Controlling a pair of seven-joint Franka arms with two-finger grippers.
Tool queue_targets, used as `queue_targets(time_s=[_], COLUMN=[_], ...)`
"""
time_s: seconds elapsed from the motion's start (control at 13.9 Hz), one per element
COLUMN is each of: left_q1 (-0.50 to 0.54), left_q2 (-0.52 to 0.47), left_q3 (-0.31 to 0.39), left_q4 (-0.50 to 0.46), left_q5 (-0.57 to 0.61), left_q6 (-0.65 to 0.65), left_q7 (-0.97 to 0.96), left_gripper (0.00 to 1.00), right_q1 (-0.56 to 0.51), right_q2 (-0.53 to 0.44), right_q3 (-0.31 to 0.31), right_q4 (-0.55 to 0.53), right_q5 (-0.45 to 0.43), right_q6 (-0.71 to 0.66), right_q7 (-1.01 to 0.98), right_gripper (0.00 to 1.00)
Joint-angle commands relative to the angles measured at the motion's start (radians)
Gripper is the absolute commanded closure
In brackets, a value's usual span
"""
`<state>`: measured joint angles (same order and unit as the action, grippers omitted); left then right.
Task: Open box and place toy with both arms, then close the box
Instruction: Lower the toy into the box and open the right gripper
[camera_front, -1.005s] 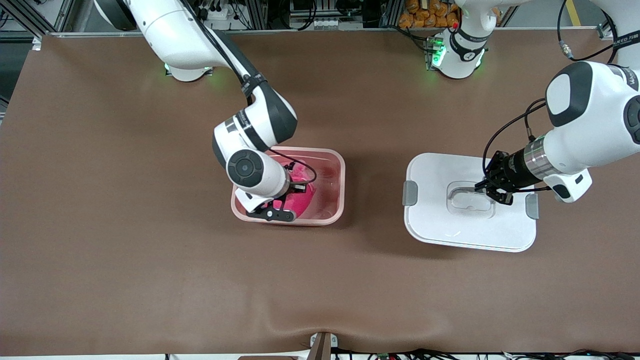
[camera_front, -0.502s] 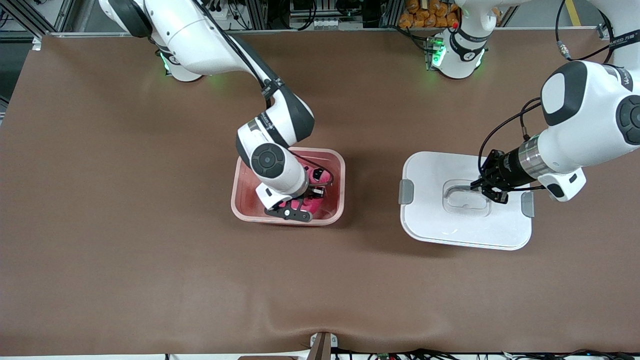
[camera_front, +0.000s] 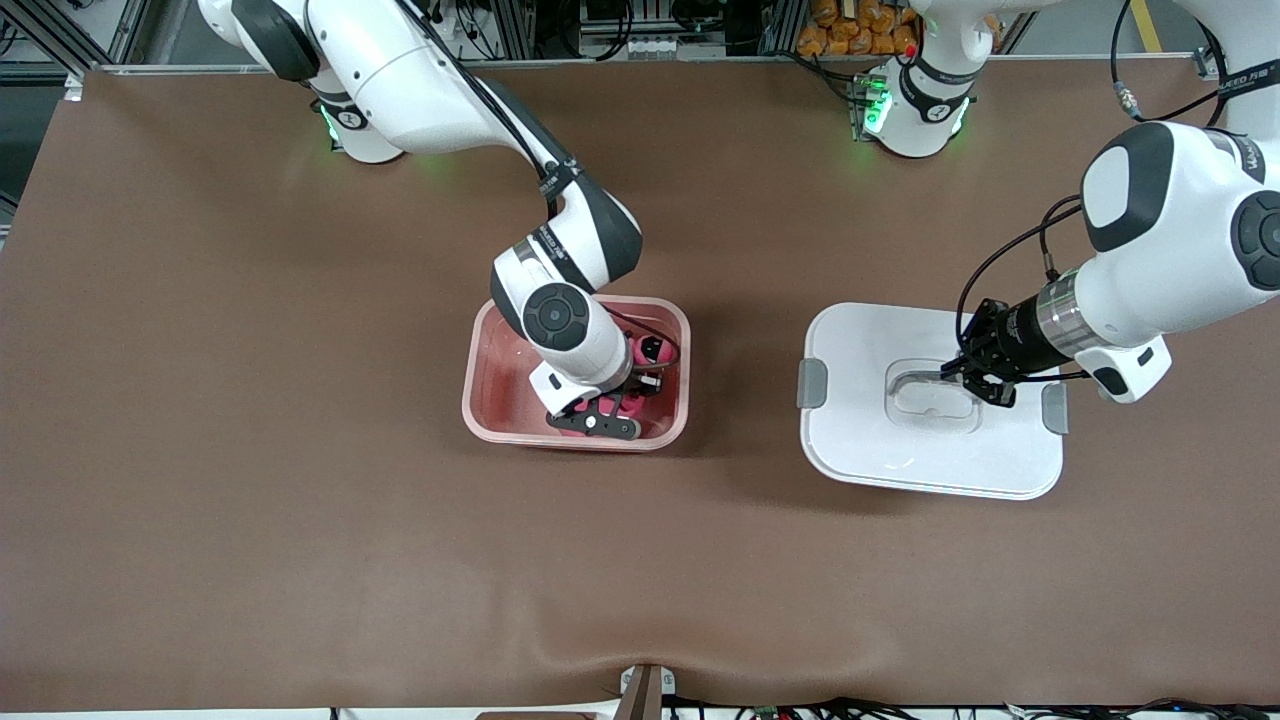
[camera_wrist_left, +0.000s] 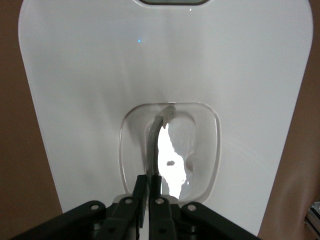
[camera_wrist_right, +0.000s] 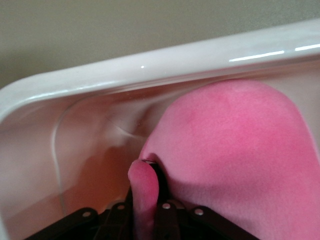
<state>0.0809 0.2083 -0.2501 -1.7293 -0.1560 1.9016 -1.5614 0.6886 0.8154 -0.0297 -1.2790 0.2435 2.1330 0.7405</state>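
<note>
Toy (camera_wrist_right: 235, 150) sat in the box (camera_front: 480, 350), our right gripper (camera_wrist_right: 147, 200) pinching its ear for lowering; left gripper (camera_wrist_left: 148, 187) clenched the lid (camera_front: 870, 460) handle, ready for closing.

A brown mat (camera_front: 300, 500) covers the desk from one end to the other, with a small raised wrinkle at its edge nearest the front camera. Above the desk's upper edge stand metal frame rails (camera_front: 520, 25), black cables (camera_front: 640, 20) and a heap of orange objects (camera_front: 850, 25). At the lower edge a small brown bracket (camera_front: 645, 692) sticks up.
</note>
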Motion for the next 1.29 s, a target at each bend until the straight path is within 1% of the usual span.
queue_targets(time_s=[0.0, 0.07, 0.14, 0.22, 0.29, 0.36, 0.43, 0.65, 0.86, 1.15, 1.22], left_q1=[0.005, 0.005, 0.005, 0.005, 0.005, 0.005, 0.003, 0.003, 0.005, 0.005, 0.005], left_q2=[-0.027, -0.027, -0.027, -0.027, -0.027, -0.027, -0.027, -0.026, -0.026, -0.026, -0.026], left_q3=[-0.005, -0.005, -0.005, -0.005, -0.005, -0.005, -0.005, -0.005, -0.005, -0.005, -0.005], left_q4=[-0.016, -0.016, -0.016, -0.016, -0.016, -0.016, -0.016, -0.016, -0.016, -0.016, -0.016], left_q5=[-0.022, -0.022, -0.022, -0.022, -0.022, -0.022, -0.022, -0.022, -0.022, -0.022, -0.022], left_q6=[-0.010, -0.010, -0.009, -0.010, -0.010, -0.010, -0.010, -0.009, -0.010, -0.010, -0.009], left_q7=[-0.011, -0.009, -0.011, -0.011, -0.009, -0.011, -0.011, -0.011, -0.011, -0.011, -0.011], left_gripper=[1.00, 1.00, 1.00, 1.00, 1.00, 1.00, 1.00, 1.00, 1.00, 1.00, 1.00], right_q1=[0.012, 0.011, 0.011, 0.011, 0.011, 0.009, 0.009, -0.006, -0.017, -0.053, -0.066], right_q2=[0.033, 0.033, 0.033, 0.033, 0.031, 0.030, 0.028, 0.016, -0.001, -0.012, -0.013], right_q3=[-0.010, -0.010, -0.010, -0.010, -0.010, -0.010, -0.010, -0.010, -0.016, -0.015, -0.013], right_q4=[0.017, 0.017, 0.018, 0.018, 0.020, 0.020, 0.021, 0.026, 0.030, 0.157, 0.174], right_q5=[-0.020, -0.021, -0.021, -0.021, -0.021, -0.026, -0.044, -0.052, -0.052, -0.049, -0.049], right_q6=[-0.007, -0.007, -0.007, -0.008, -0.011, -0.013, -0.013, -0.030, -0.100, -0.270, -0.295], right_q7=[0.020, 0.019, 0.017, 0.014, 0.013, 0.008, 0.007, 0.002, 0.000, 0.002, 0.002], right_gripper=[0.43, 0.37, 0.34, 0.26, 0.10, 0.00, 0.00, 0.00, 0.00, 0.00, 0.00])
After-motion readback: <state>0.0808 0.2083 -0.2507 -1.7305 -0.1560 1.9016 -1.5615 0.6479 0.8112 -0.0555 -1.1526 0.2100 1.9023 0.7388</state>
